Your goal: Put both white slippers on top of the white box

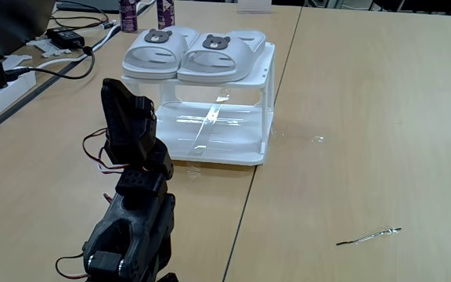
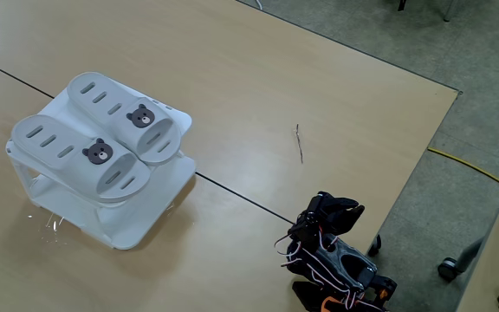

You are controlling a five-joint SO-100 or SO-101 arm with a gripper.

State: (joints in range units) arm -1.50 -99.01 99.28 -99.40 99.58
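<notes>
My black two-finger gripper (image 1: 124, 98) is folded back against my arm, well apart from the white plastic two-tier stand (image 1: 265, 117); whether its jaws are parted, I cannot tell. Both off-white rubber bear-badge slippers (image 2: 102, 143) lie side by side, touching, on the stand's slatted top.

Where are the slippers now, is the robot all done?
It looks done. Both slippers lie side by side on top of the box, bear faces up; a fixed view from above shows them resting flat there too. Nothing is in hand: the arm is folded back, away from the box, and its gripper is hard to make out. No slipper is left on the table.
</notes>
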